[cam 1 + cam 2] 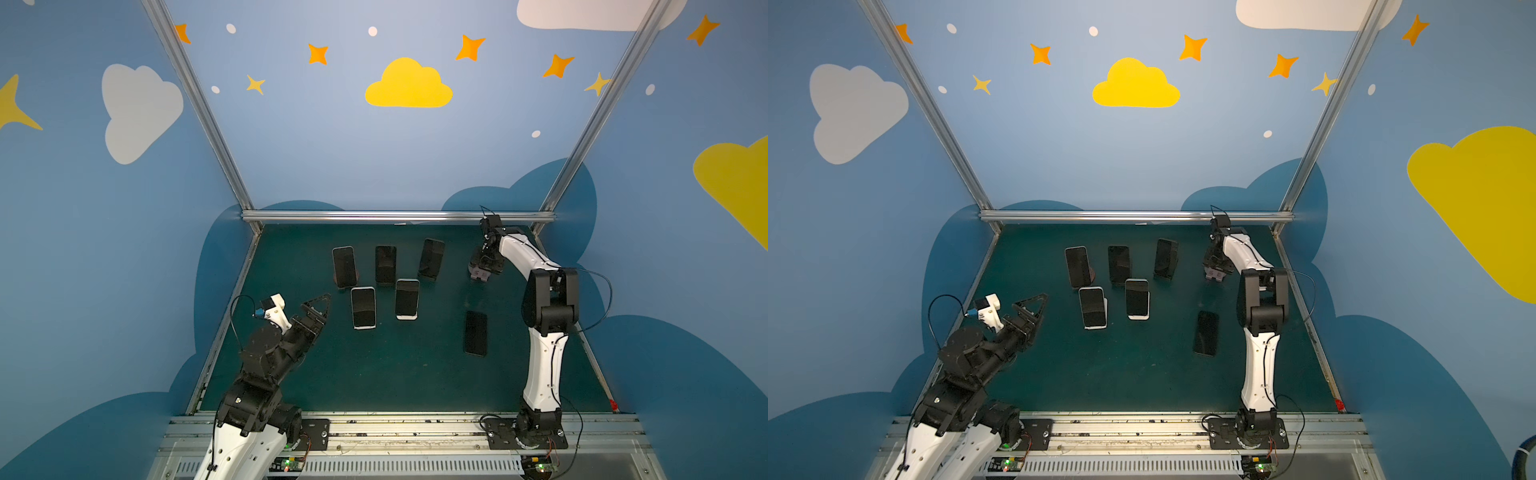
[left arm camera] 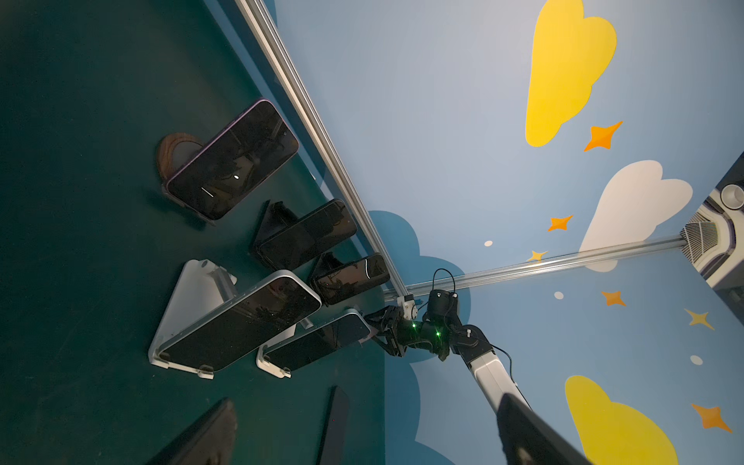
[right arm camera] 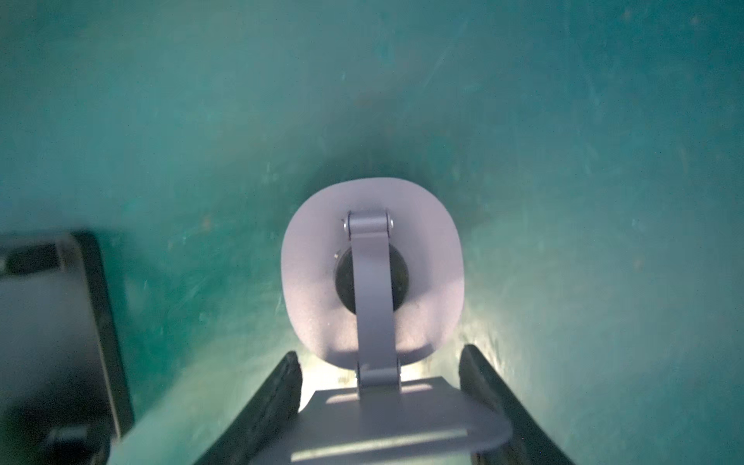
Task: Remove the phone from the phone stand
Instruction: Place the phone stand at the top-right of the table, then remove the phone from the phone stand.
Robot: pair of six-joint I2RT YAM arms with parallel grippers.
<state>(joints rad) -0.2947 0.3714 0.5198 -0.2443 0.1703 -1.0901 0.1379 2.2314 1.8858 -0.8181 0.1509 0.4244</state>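
Note:
A dark phone point(image 1: 476, 332) lies flat on the green mat, off any stand. Behind it, near the back right corner, a lavender phone stand point(image 1: 478, 275) stands with no phone on it. My right gripper point(image 1: 482, 272) reaches down onto this stand. In the right wrist view its black fingers point(image 3: 282, 386) sit against both sides of the stand's tilted plate point(image 3: 394, 418), above the oval base point(image 3: 314, 257). My left gripper point(image 1: 320, 305) hovers open at the left of the mat, holding nothing. Its tips point toward the phones.
Several other phones rest on stands in two rows mid-mat: back row point(image 1: 344, 266), point(image 1: 385, 264), point(image 1: 432, 258), front row point(image 1: 363, 307), point(image 1: 407, 298). An aluminium frame rail point(image 1: 395, 216) bounds the back edge, with blue walls on both sides.

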